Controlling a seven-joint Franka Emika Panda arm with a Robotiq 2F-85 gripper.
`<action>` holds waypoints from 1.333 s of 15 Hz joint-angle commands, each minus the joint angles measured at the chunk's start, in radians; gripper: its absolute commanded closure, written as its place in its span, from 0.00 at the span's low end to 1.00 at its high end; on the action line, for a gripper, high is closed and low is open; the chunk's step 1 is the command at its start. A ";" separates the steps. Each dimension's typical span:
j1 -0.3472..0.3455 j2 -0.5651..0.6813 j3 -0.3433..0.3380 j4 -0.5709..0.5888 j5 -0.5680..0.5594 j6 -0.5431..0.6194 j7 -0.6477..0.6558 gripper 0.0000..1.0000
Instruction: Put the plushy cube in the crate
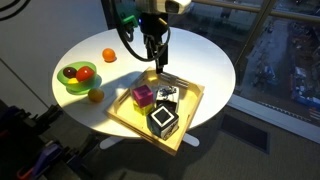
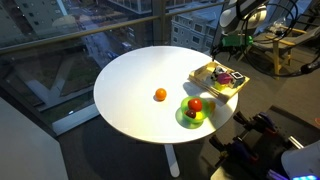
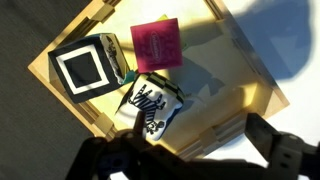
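Note:
The plushy cube [image 3: 150, 105], black and white with zebra-like markings, lies inside the yellow crate [image 3: 238, 62]. It also shows in an exterior view [image 1: 167, 94]. My gripper [image 3: 198, 132] is open and empty, well above the crate's edge and the plushy cube. In both exterior views the gripper [image 1: 152, 55] [image 2: 231, 46] hangs over the crate [image 1: 124, 118] [image 2: 206, 82].
A pink cube [image 3: 156, 44] and a black cube with white square markings [image 3: 88, 67] also sit in the crate. On the round white table [image 1: 190, 55] are a green bowl [image 1: 70, 86] holding fruit, an orange [image 1: 108, 56] and another small fruit [image 1: 95, 95].

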 commanded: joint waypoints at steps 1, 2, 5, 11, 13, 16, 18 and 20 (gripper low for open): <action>0.016 -0.072 0.015 -0.044 -0.005 -0.001 -0.002 0.00; 0.021 -0.083 0.019 -0.048 -0.005 -0.004 -0.003 0.00; 0.031 -0.116 0.034 -0.061 0.000 -0.013 -0.013 0.00; 0.046 -0.204 0.076 -0.092 0.008 -0.077 -0.057 0.00; 0.053 -0.235 0.089 -0.103 0.002 -0.105 -0.073 0.00; 0.067 -0.280 0.106 -0.121 -0.015 -0.144 -0.089 0.00; 0.081 -0.310 0.116 -0.136 -0.042 -0.159 -0.077 0.00; 0.091 -0.334 0.127 -0.149 -0.068 -0.161 -0.067 0.00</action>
